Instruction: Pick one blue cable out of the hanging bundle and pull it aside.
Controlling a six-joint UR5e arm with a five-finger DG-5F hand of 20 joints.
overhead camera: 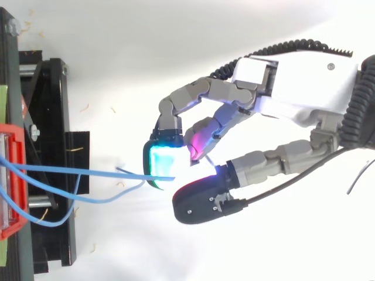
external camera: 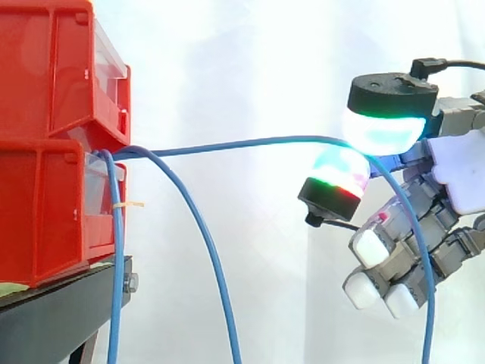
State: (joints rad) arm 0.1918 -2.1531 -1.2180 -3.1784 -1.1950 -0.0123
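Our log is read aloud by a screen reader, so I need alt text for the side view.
The hand pinches one blue cable between its glowing fingers, holding it nearly level out from the red bins at left. Beside the bins, other blue cables hang down.

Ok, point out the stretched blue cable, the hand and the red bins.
stretched blue cable (external camera: 250, 142): side view, mid-span between bins and hand.
hand (overhead camera: 299, 82): top view, white housing behind the fingers.
red bins (external camera: 45, 205): side view, lower bin's wall.
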